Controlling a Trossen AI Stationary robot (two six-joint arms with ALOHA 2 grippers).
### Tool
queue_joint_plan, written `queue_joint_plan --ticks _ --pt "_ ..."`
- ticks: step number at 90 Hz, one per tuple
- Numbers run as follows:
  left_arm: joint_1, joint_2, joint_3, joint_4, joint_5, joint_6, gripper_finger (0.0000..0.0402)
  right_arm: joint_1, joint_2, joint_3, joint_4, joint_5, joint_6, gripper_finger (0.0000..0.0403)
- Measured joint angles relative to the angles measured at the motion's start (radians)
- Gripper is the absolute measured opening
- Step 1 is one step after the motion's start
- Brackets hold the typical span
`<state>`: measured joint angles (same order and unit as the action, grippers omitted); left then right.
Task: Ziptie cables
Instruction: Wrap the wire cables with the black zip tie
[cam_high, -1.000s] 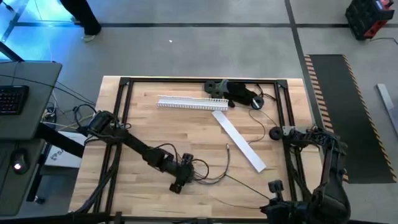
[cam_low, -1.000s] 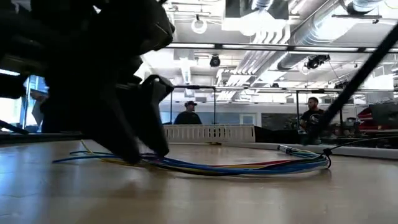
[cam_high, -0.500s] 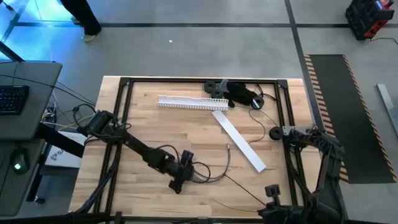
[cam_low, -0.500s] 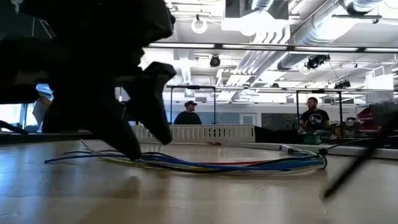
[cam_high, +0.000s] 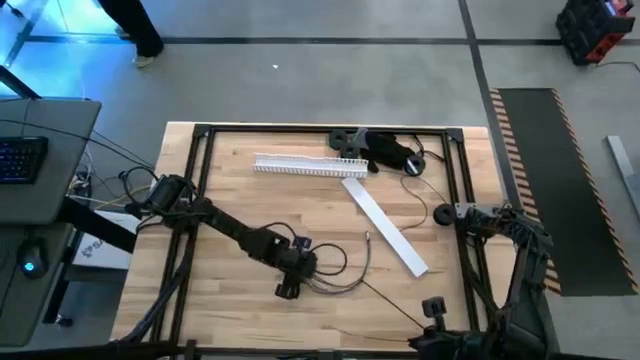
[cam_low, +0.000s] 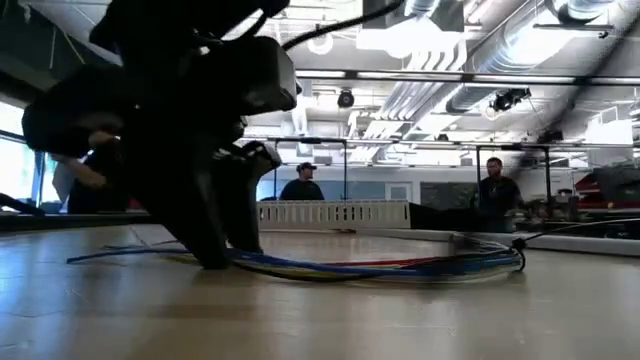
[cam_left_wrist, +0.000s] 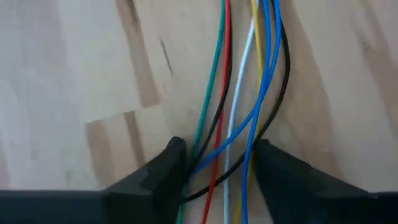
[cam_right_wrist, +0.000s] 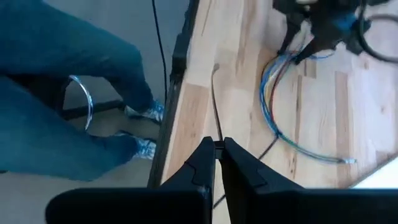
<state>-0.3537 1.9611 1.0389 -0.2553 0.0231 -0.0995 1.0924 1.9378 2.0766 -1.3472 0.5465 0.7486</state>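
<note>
- Since a second ago the left gripper (cam_high: 291, 278) has slid a little toward three o'clock along the table and now sits planted on the cables (cam_high: 335, 268), at the loop's nine o'clock end.
- Left wrist view tells it best: both dark fingers (cam_left_wrist: 163, 169) stand a moderate gap apart, straddling the coloured strands on the wood, not yet pinched on them.
- The right gripper (cam_right_wrist: 217, 149) waits off the table's five o'clock corner, fingers nearly together, a thin dark cord running between the tips; whether it grips that cord I cannot tell.
- Progress, as I judge it: under way. The bunch has one tie around it already, its long dark tail sticking out.
- From above, the bunch lies low-centre on the table (cam_high: 300, 205), its long axis running roughly nine to three o'clock, curling up toward twelve at its far end.
- Low view shows the strands flat on the wood, fanning out past the fingers.
</note>
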Motion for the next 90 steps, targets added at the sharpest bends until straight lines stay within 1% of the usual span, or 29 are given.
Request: queue_joint_plan --ticks 9,14,26,47,61,72,90 --pt "0.006 0.0 0.0 0.006 0.038 -0.004 0.003 -0.005 0.003 0.001 0.054 0.041 -0.051 0.0" --pt "0.006 0.0 0.002 0.005 0.043 -0.012 0.0012 -0.007 0.007 0.001 0.073 0.051 -0.069 0.0" --pt "0.005 0.0 0.03 -0.027 0.037 -0.086 0.0008 -0.017 0.035 0.001 0.096 0.048 -0.1 0.0" --pt "0.008 -0.024 0.114 -0.068 0.009 -0.224 0.0 -0.042 0.089 0.001 0.091 0.054 -0.1 0.0" --pt "0.007 -0.044 0.162 -0.046 0.04 -0.282 0.0 -0.046 0.125 0.001 0.089 0.073 -0.098 0.0" --pt "0.007 -0.046 0.178 -0.052 0.064 -0.309 0.0 -0.052 0.144 0.001 0.077 0.05 -0.087 0.0" --pt "0.007 -0.054 0.193 -0.045 0.08 -0.312 0.0 -0.082 0.155 0.001 0.006 -0.003 0.007 0.0"
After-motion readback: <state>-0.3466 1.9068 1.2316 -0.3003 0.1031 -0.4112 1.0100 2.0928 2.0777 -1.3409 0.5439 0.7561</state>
